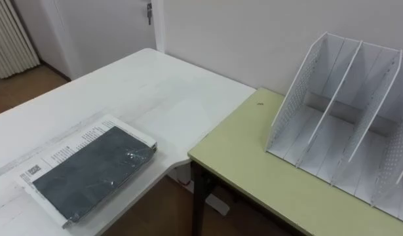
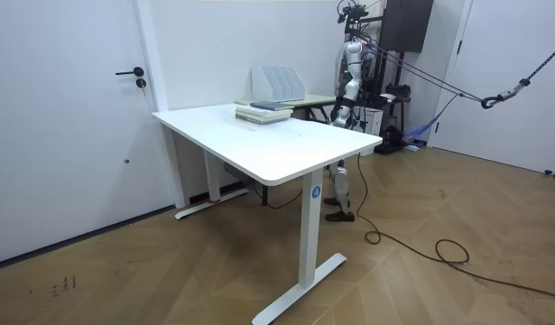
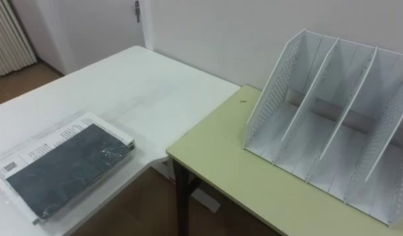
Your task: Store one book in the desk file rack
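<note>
The dark grey book with the glossy wrapped cover (image 1: pixel 90 174) is in neither of the robot's hands. It lies flat on top of a white book with lines of black print (image 1: pixel 73 141), and the two make a small stack near the edge of the broad white tabletop (image 1: pixel 155 92).

In the room view the robot stands upright at the far side of that tabletop, beside the pale green tabletop (image 1: pixel 253 167). Its arms are down along its body. One hand (image 2: pixel 337 116) hangs low by the green tabletop's edge. It is too far off for me to tell whether its fingers are straight or curled, and I cannot tell for the other hand either.

In the eye views, the stack sits to the robot's lower left, its long side running slantwise towards the wall. To the right is the green tabletop, its corner just beside the white one's rounded corner and carried on a dark leg (image 1: pixel 198 196).

Well apart from the books, the white file rack with perforated end panels and slanted dividers (image 1: pixel 345 124) stands upright on the green tabletop, close to the plain white wall, with its open slots towards the robot. A cream pleated curtain hangs at the far left over brown wooden flooring (image 1: pixel 18 88).
</note>
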### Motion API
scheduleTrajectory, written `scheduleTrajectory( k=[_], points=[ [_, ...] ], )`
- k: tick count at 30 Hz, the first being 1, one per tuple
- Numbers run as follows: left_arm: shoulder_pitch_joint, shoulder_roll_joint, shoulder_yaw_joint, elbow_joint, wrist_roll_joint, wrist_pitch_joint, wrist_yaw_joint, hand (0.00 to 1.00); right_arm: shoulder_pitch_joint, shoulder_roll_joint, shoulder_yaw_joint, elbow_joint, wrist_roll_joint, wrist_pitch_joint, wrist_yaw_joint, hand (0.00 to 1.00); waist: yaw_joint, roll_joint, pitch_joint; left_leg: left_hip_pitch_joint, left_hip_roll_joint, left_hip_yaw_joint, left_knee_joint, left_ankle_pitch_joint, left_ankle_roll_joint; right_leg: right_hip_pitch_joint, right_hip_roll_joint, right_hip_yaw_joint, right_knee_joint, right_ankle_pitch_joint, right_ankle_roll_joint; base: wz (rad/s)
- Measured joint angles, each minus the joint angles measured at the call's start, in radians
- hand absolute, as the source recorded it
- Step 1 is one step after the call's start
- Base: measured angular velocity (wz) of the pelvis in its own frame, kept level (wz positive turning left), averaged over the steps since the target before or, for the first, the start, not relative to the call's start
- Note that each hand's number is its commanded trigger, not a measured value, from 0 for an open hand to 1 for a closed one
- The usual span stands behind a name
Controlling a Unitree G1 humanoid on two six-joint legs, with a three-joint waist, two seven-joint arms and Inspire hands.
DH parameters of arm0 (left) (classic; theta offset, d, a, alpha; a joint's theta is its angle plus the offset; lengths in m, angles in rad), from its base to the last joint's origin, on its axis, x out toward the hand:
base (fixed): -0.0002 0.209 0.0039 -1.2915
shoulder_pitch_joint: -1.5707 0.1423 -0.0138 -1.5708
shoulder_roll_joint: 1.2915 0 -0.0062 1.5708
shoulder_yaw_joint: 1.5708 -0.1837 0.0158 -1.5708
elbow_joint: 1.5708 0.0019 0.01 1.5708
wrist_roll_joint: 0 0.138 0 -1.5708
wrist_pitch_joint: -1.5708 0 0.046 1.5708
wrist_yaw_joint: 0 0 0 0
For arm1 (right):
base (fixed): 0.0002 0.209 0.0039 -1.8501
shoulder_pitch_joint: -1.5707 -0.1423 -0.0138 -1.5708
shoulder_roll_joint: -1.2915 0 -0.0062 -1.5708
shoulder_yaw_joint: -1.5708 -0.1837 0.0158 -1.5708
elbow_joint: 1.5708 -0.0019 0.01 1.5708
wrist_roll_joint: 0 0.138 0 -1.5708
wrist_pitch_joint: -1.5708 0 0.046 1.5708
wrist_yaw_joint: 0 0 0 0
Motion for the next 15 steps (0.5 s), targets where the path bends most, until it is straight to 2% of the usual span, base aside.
scheduleTrajectory(
  k=[15],
  points=[
    [-0.001,0.0,-0.003,-0.001,0.0,0.0,0.0,0.0,0.009,-0.003,-0.002,0.0,0.0,-0.014,0.025,0.0,0.008,0.003,0.0,0.002,0.0,0.003,-0.004,0.0,0.0,-0.001,0.0,0.001,0.001,0.0,0.0,0.0]
  ],
)
